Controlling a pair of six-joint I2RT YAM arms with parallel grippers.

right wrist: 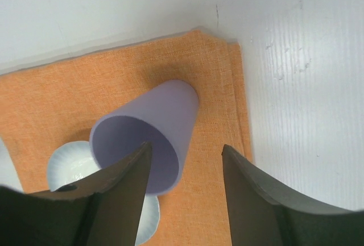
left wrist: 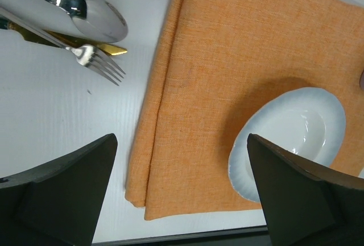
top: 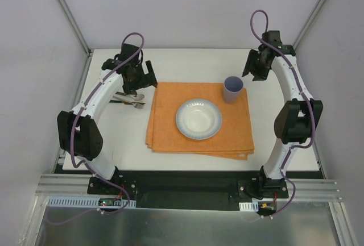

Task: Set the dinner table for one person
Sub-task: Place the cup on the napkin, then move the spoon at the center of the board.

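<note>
The white bench (top: 187, 64) lies under both arms, carrying one orange placemat (top: 170, 129) with one white bowl (top: 198, 119) and one lilac cup (top: 232, 89) on it. One spoon (left wrist: 99, 20), one fork (left wrist: 94, 61) and one gold knife (left wrist: 108, 48) lie beside the placemat. The left gripper (top: 142, 79) and right gripper (right wrist: 185, 150) are both released, grasping nothing.

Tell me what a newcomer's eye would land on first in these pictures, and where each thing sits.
The orange folded placemat in the middle of the white dinner table stands out first, with a white bowl sitting at its centre. A lilac cup stands upright on the cloth's far right corner. Shiny cutlery lies in a loose pile on the bare tabletop just left of the cloth.
</note>
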